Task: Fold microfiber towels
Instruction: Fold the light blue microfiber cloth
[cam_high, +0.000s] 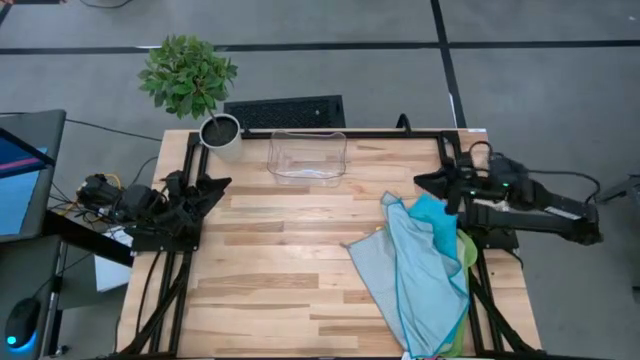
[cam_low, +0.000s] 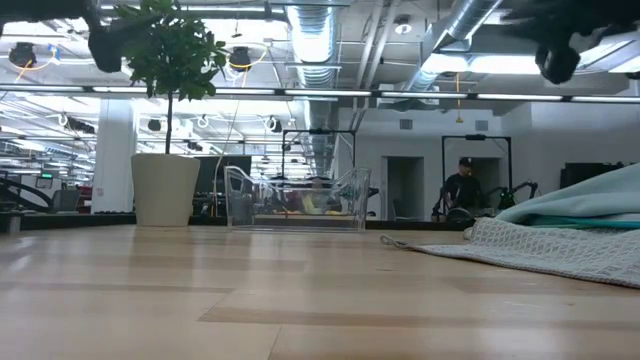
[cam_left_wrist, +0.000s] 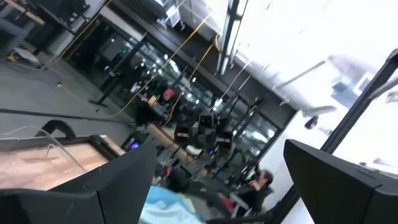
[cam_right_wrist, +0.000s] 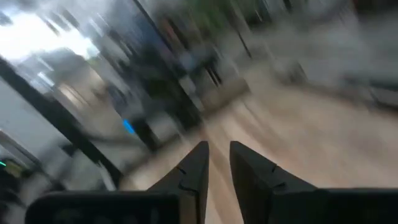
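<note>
Left gripper (cam_high: 215, 188) sits at the bench's left edge, raised off the wood, fingers (cam_left_wrist: 99, 186) wide apart w/ nothing between them and touching nothing. Right gripper (cam_high: 428, 182) is at the far right side of the bench, also raised; its 2 fingers (cam_right_wrist: 193, 171) stand close together w/ only a narrow gap, empty, touching nothing.

Microfiber towels (cam_high: 420, 275) lie in a loose heap on the bench (cam_high: 280, 280), just beside and nearer the front edge than the right gripper, well apart from the left gripper. A light blue one is spread on top, teal showing at the end nearest the right gripper, lime green peeking out along the heap's outer side. Low view shows the pile's edge flat on the wood.

Clear plastic bin (cam_high: 307, 157) stands at the far edge, between the 2 grippers. Potted plant (cam_high: 190, 80) is at the far corner, near the left gripper. No readable labels or writing; a person (cam_low: 460, 190) shows far back in the room.
</note>
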